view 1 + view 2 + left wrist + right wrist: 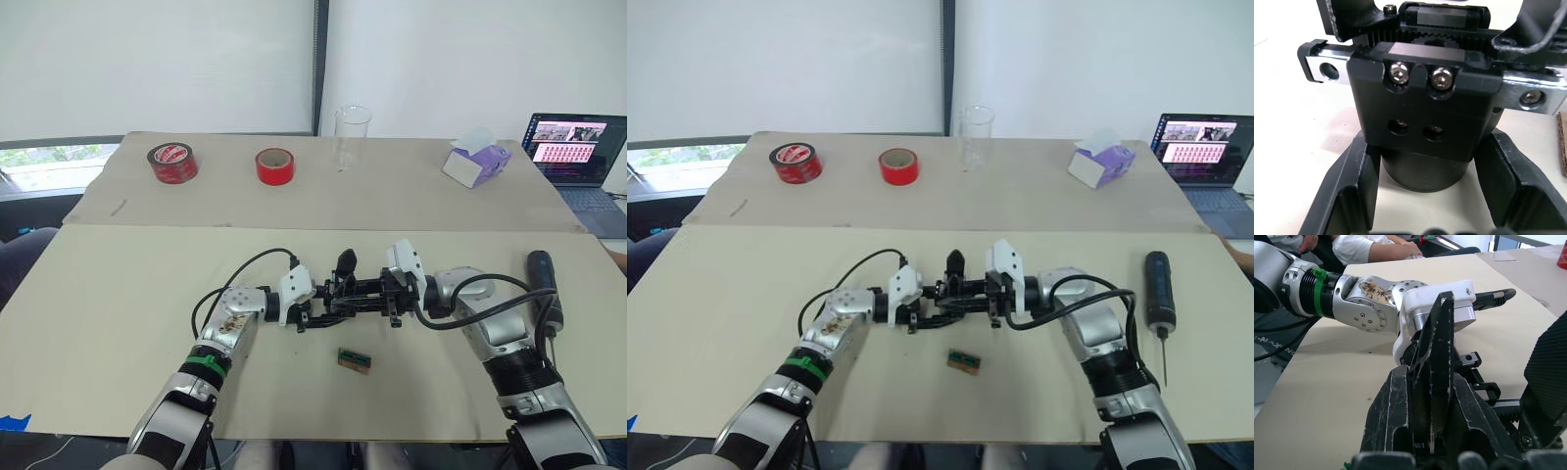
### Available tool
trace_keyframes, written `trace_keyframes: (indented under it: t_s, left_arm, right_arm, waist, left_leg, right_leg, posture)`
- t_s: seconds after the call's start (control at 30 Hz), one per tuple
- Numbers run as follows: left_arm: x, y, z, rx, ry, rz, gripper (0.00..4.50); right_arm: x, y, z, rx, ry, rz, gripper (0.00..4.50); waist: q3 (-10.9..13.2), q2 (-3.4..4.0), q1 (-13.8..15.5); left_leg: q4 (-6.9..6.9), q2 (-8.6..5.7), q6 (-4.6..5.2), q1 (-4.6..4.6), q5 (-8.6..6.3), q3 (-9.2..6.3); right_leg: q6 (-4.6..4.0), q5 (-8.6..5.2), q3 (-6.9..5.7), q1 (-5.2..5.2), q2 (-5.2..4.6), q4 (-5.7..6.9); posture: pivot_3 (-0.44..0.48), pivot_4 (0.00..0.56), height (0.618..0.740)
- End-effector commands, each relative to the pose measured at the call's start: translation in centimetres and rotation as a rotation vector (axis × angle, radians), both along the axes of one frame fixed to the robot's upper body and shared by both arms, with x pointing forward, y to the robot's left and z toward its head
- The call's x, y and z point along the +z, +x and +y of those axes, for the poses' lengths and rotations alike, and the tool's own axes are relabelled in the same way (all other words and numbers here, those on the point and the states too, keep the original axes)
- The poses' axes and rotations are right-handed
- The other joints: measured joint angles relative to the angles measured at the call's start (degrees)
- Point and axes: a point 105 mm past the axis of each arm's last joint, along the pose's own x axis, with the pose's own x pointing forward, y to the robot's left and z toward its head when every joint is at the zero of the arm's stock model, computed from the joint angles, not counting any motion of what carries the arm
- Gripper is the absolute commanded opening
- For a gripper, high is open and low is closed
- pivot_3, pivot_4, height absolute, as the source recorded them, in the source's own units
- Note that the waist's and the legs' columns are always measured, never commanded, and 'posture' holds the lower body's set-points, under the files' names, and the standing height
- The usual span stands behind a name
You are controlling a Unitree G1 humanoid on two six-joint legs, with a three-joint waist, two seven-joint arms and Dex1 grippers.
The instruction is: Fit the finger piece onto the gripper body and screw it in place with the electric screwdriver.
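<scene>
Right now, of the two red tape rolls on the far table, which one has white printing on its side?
The left roll, nearer the table's left end. Its side carries white printing, while the other roll, closer to the clear cup, is plain red.

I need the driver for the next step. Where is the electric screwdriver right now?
The electric screwdriver lies untouched on the table at the robot's far right, beyond the right arm, bit pointing toward the near edge, in front of the laptop.

No legible text anywhere. Red tape roll [172,162] at 11 o'clock has white print on top, unreadable. Laptop screen [570,142] at 2 o'clock shows rows of thumbnails, lettering too small to read.
</scene>
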Motion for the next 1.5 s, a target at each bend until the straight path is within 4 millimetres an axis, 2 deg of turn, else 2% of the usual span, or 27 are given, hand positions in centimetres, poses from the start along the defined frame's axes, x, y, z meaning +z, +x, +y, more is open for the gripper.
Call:
trace_keyframes:
  t_s: [0.03, 0.2, 0.53, 0.6, 0.83, 0.9, 1.17, 1.2, 1.3, 1.37, 1.4, 1.47, 1.5]
  left_arm:
    - [-3.6, -1.4, 1.2, -0.001, 0.105, 0.118, 2.27]
    - [-3.6, -1.3, 1.1, -0.003, 0.104, 0.117, 2.27]
    - [-3.6, -1.4, 1.1, -0.003, 0.101, 0.119, 2.27]
    - [-3.6, -1.4, 1.2, 0.0, 0.102, 0.12, 2.27]
    - [-3.7, -1.4, 1.2, 0.004, 0.102, 0.123, 2.27]
    - [-3.7, -1.4, 1.2, 0.005, 0.103, 0.124, 2.27]
    - [-3.8, -1.0, 1.5, 0.016, 0.11, 0.123, 2.27]
    - [-3.8, -1.0, 1.5, 0.018, 0.108, 0.132, 2.27]
    - [-3.8, -0.5, 1.5, 0.056, 0.093, 0.155, 2.27]
    - [-3.6, -0.2, 1.5, 0.082, 0.084, 0.136, 3.31]
    - [-3.5, -0.1, 1.5, 0.085, 0.086, 0.117, 3.61]
    - [-3.7, -0.1, 1.8, 0.087, 0.097, 0.101, 4.47]
    - [-3.8, -0.1, 1.9, 0.088, 0.1, 0.102, 4.47]
  right_arm:
    - [-0.8, 0.7, -0.2, -0.031, -0.042, -0.016, 0.45]
    - [-1.0, 1.2, -0.1, -0.036, -0.044, -0.01, 0.45]
    - [-2.2, 0.3, -0.4, -0.009, -0.081, 0.05, 0.45]
    - [-1.8, 0.5, -0.3, -0.02, -0.067, 0.037, 0.45]
    - [1.6, 0.3, 0.5, 0.024, 0.082, -0.009, 0.45]
    - [2.7, 0.0, 0.5, 0.044, 0.115, -0.041, 1.51]
    - [4.2, -1.8, -0.1, 0.088, 0.136, -0.088, 4.27]
    - [4.4, -2.0, -0.2, 0.092, 0.138, -0.1, 4.45]
    - [5.1, -2.4, -0.3, 0.087, 0.15, -0.136, 4.45]
    - [6.1, -2.3, -0.7, 0.062, 0.167, -0.182, 4.5]
    - [6.5, -2.2, -0.9, 0.051, 0.171, -0.205, 4.5]
    - [7.3, -2.0, -1.5, 0.021, 0.173, -0.251, 4.5]
    - [7.5, -2.0, -1.7, 0.012, 0.173, -0.262, 4.5]
  waist:
    - [0.0, 0.0, -0.04]
    - [-0.01, -0.01, -0.27]
    - [-0.04, -0.03, -0.25]
    - [-0.04, -0.03, -0.25]
    - [-0.04, -0.03, -0.25]
    - [-0.04, -0.03, -0.24]
    - [-0.04, -0.02, -0.11]
    - [-0.04, -0.02, -0.1]
    - [-0.04, -0.02, -0.01]
    - [-0.03, -0.03, 0.11]
    - [-0.04, -0.02, 0.22]
    - [-0.04, -0.02, 0.47]
    - [-0.04, -0.02, 0.52]
  left_leg:
    - [0.0, 0.0, 0.0, 0.0, 0.0, 0.0]
    - [-0.01, 0.01, -0.01, 0.13, 0.01, 0.01]
    - [-0.17, 0.01, -0.05, 0.33, 0.02, 0.02]
    - [-0.18, 0.01, -0.05, 0.34, 0.02, 0.02]
    - [-0.2, 0.01, -0.05, 0.33, 0.02, 0.03]
    - [-0.2, 0.01, -0.05, 0.3, 0.02, 0.03]
    - [-0.22, 0.01, -0.06, 0.26, 0.02, 0.02]
    - [-0.22, 0.01, -0.06, 0.26, 0.02, 0.02]
    - [-0.22, 0.01, -0.07, 0.26, 0.03, 0.03]
    - [-0.22, 0.01, -0.07, 0.26, 0.03, 0.03]
    - [-0.22, 0.0, -0.07, 0.26, 0.03, 0.02]
    - [-0.22, 0.0, -0.07, 0.27, 0.03, 0.03]
    - [-0.21, 0.0, -0.08, 0.27, 0.03, 0.03]
  right_leg:
    - [0.0, 0.0, 0.0, 0.0, 0.0, 0.0]
    - [0.0, 0.0, 0.01, 0.09, 0.01, 0.02]
    - [-0.01, -0.01, 0.06, 0.19, -0.03, 0.0]
    - [-0.02, -0.01, 0.06, 0.19, -0.03, 0.0]
    - [-0.02, -0.01, 0.07, 0.18, -0.04, 0.0]
    - [-0.02, -0.01, 0.07, 0.15, -0.05, 0.0]
    - [-0.02, -0.02, 0.07, 0.11, -0.05, -0.02]
    - [-0.02, -0.02, 0.07, 0.11, -0.05, -0.01]
    - [-0.01, -0.02, 0.08, 0.09, -0.05, -0.01]
    - [-0.01, -0.02, 0.08, 0.1, -0.06, -0.02]
    - [0.0, -0.03, 0.08, 0.1, -0.07, -0.02]
    - [0.0, -0.03, 0.1, 0.11, -0.07, -0.01]
    - [0.0, -0.02, 0.1, 0.1, -0.07, -0.01]
  posture:
    - [0.0, 0.15, 0.74]
    - [0.0, 0.15, 0.74]
    - [0.0, 0.15, 0.74]
    - [0.0, 0.15, 0.74]
    - [0.0, 0.15, 0.74]
    - [0.0, 0.15, 0.74]
    - [0.0, 0.15, 0.74]
    - [0.0, 0.15, 0.74]
    - [0.0, 0.15, 0.74]
    - [0.0, 0.15, 0.74]
    - [0.0, 0.15, 0.74]
    - [0.0, 0.15, 0.74]
    - [0.0, 0.15, 0.74]
